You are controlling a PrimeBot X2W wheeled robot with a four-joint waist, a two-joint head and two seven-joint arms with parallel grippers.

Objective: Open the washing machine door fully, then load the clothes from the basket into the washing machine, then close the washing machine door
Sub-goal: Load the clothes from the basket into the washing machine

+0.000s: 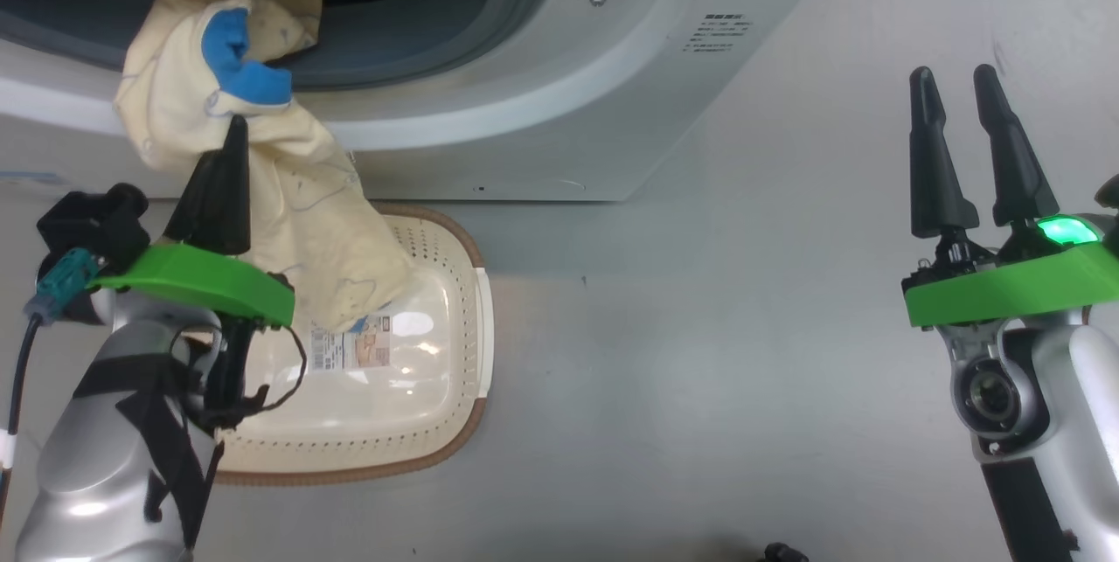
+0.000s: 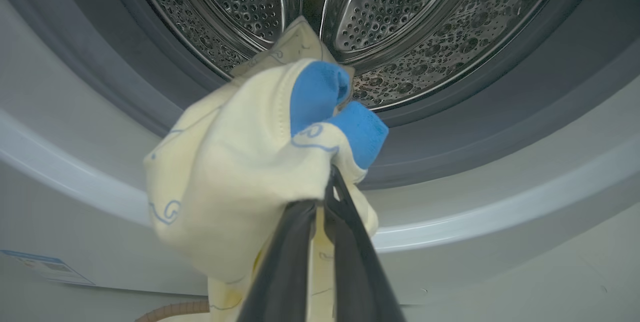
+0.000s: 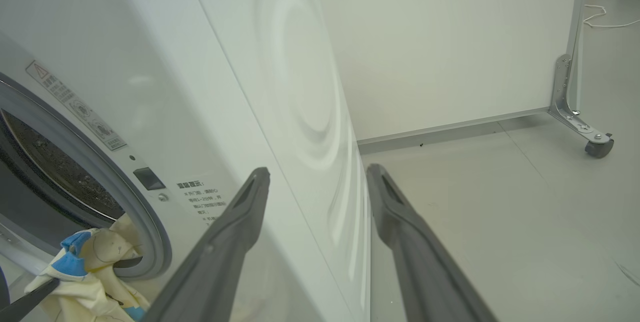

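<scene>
Clothes (image 1: 253,169): garment pinched in left gripper (image 1: 232,127), fingers together on it; hung at 11 o'clock of basket (image 1: 468,343), top draped at washing machine (image 1: 524,134) mouth (likely raised to clear the lip).
Right gripper (image 1: 960,77): fingers apart, idle, 3 o'clock.
Left wrist view: gave drum (image 2: 400,26) at 12 o'clock; head view gave basket.

One washing machine (image 1: 612,107) is standing at twelve o'clock in the head view, and one steel drum (image 2: 400,11) is gaping in the left wrist view. One cream basket (image 1: 468,343) is lying at eight o'clock, carrying one label (image 1: 350,352). One bunch of pale yellow clothes (image 1: 323,221) is hanging at ten o'clock, showing one large blue patch (image 1: 240,59); how many garments are making it up is not showing. Two grippers are appearing, the left gripper (image 1: 234,125) at nine o'clock and the right gripper (image 1: 953,72) at three, each bearing two dark fingers (image 1: 935,169). One caster (image 3: 597,147) is sitting at three o'clock in the right wrist view.
</scene>
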